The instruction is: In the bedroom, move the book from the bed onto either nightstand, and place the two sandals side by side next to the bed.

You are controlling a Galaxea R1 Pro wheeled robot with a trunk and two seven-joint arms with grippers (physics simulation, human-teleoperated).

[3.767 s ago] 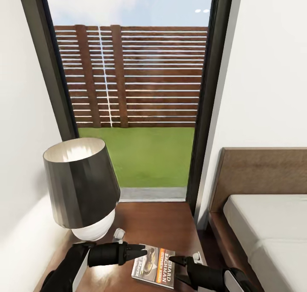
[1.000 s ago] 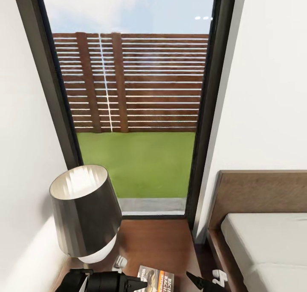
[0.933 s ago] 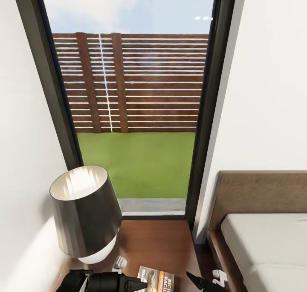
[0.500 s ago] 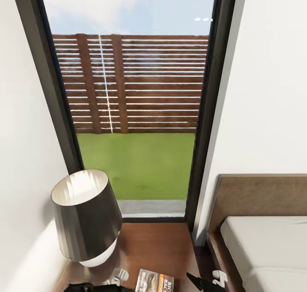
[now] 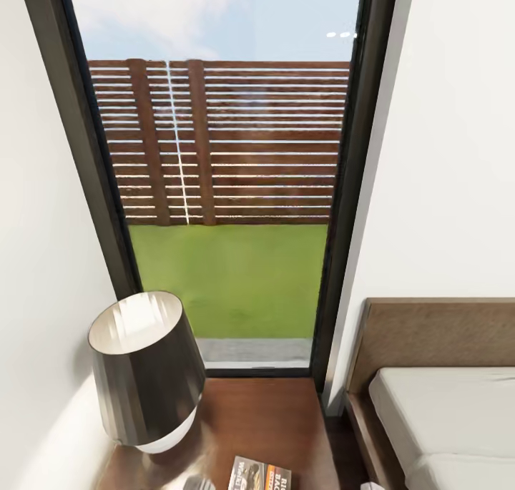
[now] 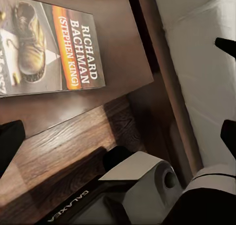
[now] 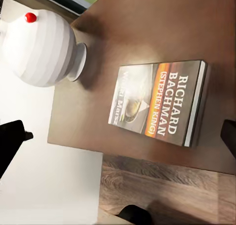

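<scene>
The book point(image 5: 261, 476) lies flat on the nightstand point(image 5: 265, 418), its cover up, at the bottom edge of the head view. In the left wrist view the book point(image 6: 46, 48) rests on the glossy top point(image 6: 118, 33). My left gripper point(image 6: 118, 141) hangs open over the floor beside the nightstand, holding nothing. My right gripper point(image 7: 118, 139) is open too, near the book point(image 7: 157, 102) and clear of it, above the nightstand's front edge. The bed point(image 5: 443, 411) stands to the right of the nightstand. The sandals are out of view.
A dark-shaded lamp point(image 5: 146, 368) with a white striped base point(image 7: 42, 48) takes up the nightstand's left side. A tall black-framed window point(image 5: 229, 189) rises behind it. A narrow strip of wood floor point(image 6: 64, 151) separates nightstand and mattress point(image 6: 196, 48).
The head view has shifted upward, so both grippers have slid out past its bottom edge. The book still lies on the nightstand where it was.
</scene>
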